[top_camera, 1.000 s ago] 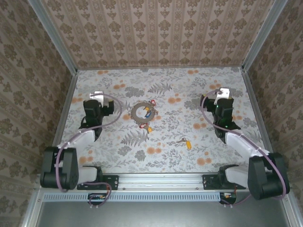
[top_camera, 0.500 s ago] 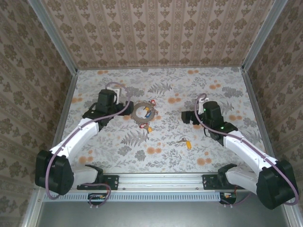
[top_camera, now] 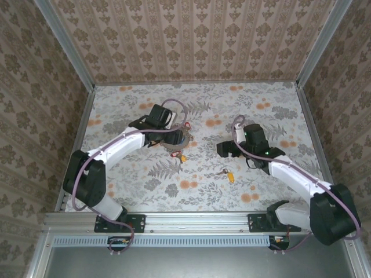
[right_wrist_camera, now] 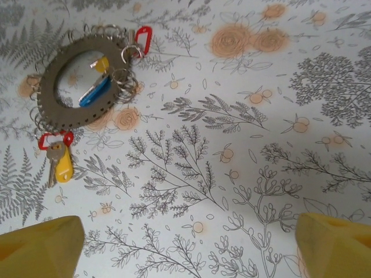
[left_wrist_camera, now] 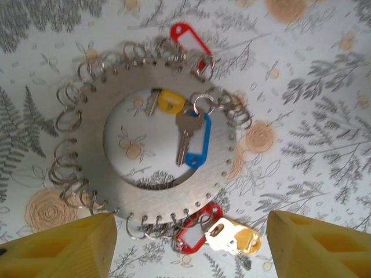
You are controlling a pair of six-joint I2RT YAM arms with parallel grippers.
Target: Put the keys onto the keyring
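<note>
Both arms have swung inward since the earlier frame. My left gripper (left_wrist_camera: 188, 249), fingers wide and empty, hangs over the keyring (left_wrist_camera: 93, 145), a flat grey-brown disc left of centre, rimmed with split rings, several tagged keys (left_wrist_camera: 188, 139) attached. The loose yellow-tagged key (top_camera: 228, 174) lies to its right; I would lower the right gripper (right_wrist_camera: 188, 243), even wider and empty, squarely over it.

The two arms look alike from here. The left arm (top_camera: 119, 146) and the right arm (top_camera: 293, 172) both wear smooth white shells along their links, with chunky black housings at the joints. A mauve cable (top_camera: 174, 105) loops out near each wrist and trails back along the links. Black brackets (top_camera: 124, 222) sit at their feet. The fingers (left_wrist_camera: 61, 246) are bright yellow plastic wedges with recessed faces.
</note>
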